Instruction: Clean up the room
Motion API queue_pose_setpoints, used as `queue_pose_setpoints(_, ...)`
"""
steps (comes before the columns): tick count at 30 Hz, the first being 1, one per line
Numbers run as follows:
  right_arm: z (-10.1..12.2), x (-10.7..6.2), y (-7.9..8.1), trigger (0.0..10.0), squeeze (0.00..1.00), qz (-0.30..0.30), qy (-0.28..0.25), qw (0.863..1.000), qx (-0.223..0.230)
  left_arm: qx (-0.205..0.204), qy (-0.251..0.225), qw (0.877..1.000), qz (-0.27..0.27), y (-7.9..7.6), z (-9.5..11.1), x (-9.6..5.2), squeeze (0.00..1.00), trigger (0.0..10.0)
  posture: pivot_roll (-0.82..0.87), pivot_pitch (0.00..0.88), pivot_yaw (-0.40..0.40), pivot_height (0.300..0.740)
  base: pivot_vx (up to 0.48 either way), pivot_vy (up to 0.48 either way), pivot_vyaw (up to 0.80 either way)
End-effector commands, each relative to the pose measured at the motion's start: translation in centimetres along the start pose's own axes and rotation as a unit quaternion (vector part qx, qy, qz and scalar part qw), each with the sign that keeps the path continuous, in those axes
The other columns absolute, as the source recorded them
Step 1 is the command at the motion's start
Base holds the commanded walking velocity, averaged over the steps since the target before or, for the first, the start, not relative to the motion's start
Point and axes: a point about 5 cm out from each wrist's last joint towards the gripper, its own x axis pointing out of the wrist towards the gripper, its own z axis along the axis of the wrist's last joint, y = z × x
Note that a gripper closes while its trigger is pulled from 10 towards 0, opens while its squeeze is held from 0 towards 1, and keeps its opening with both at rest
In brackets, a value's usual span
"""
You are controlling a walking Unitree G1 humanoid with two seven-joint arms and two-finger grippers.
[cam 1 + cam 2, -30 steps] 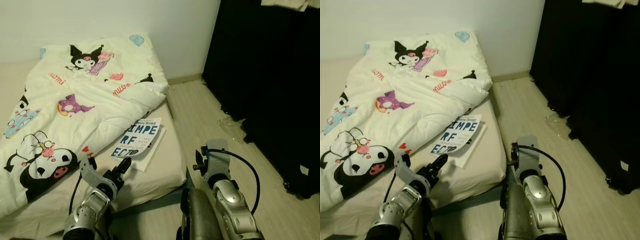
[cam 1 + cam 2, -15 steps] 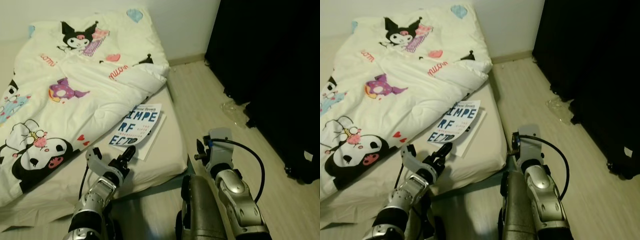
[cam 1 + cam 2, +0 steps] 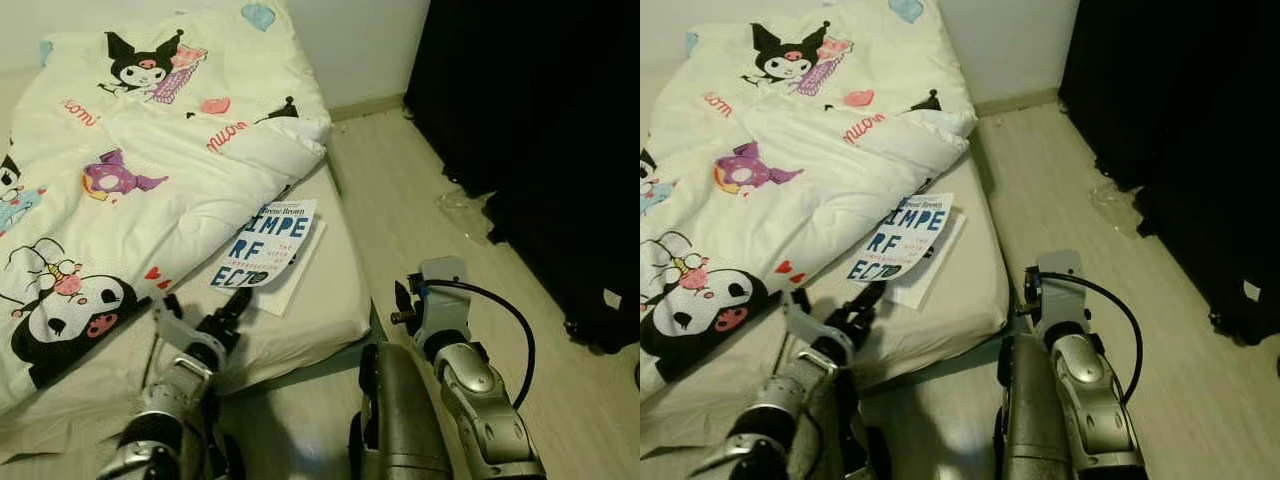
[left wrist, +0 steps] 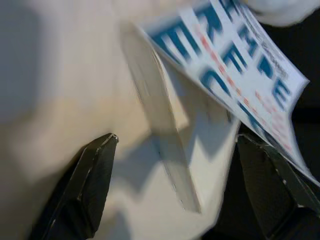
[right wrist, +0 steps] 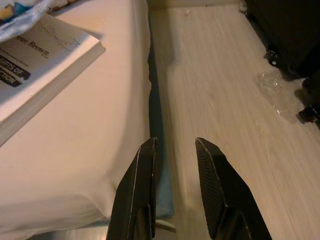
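I stand at the foot corner of a low mattress (image 3: 330, 300) on a pale wood floor (image 3: 420, 210). A book (image 3: 268, 250) with big blue letters on its white cover lies on the bare sheet near that corner, its top edge tucked just under the hem of a white cartoon-print duvet (image 3: 150, 170) that covers most of the bed.

My left gripper (image 3: 228, 308) reaches out low over the mattress edge, its tips just short of the book's near corner. In the left wrist view its fingers (image 4: 92, 185) are spread wide, one on each side of the book (image 4: 200, 125), whose cover lifts a little off the pages (the picture is blurred there, so I cannot say whether anything touches).

My right gripper (image 5: 172, 150) hangs beside the bed, pointing forward and somewhat down along the mattress side. Its two fingers are parted by a narrow gap with nothing between them. From that wrist I see the book's thick page edge (image 5: 45, 65) on the sheet, well apart from the fingertips.

A crumpled piece of clear plastic (image 3: 460, 205) lies on the floor near the large black wheeled cases that stand on my right side.
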Motion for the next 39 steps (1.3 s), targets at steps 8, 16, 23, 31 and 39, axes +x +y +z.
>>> queue_pose_setpoints(8, -0.5, -0.3, 0.9, 10.0, 0.00, 0.013, 0.017, 1.000, 0.006, -0.042, -0.057, 0.996, 0.051, 2.3, 3.1, -1.2, 1.00, 10.0, -0.22, 0.477, 0.033, 0.551, 0.000, 0.000, 0.00)
queue_pose_setpoints(16, -0.5, -0.4, 0.8, 10.0, 0.00, 0.014, 0.019, 1.000, 0.005, -0.074, 0.023, 0.997, 0.014, 1.7, 0.5, -0.9, 1.00, 10.0, -0.22, 0.477, 0.040, 0.551, 0.000, 0.000, 0.00)
queue_pose_setpoints(23, -0.6, -0.4, 0.8, 10.0, 0.00, 0.014, 0.022, 1.000, 0.005, -0.054, 0.105, 0.993, 0.009, 1.8, -3.4, -1.2, 1.00, 10.0, -0.22, 0.480, 0.044, 0.551, 0.000, 0.000, 0.00)
queue_pose_setpoints(31, -0.5, -0.6, 0.7, 10.0, 0.00, 0.012, 0.023, 1.000, 0.002, -0.094, 0.074, 0.992, 0.035, 1.2, -5.2, -0.6, 1.00, 10.0, -0.24, 0.485, 0.050, 0.551, 0.000, 0.000, 0.00)
queue_pose_setpoints(39, -0.5, -0.8, 0.7, 10.0, 0.00, 0.012, 0.024, 1.000, -0.001, -0.113, 0.051, 0.991, 0.043, 0.3, -4.9, 0.2, 1.00, 10.0, -0.26, 0.486, 0.070, 0.551, 0.000, 0.000, 0.00)
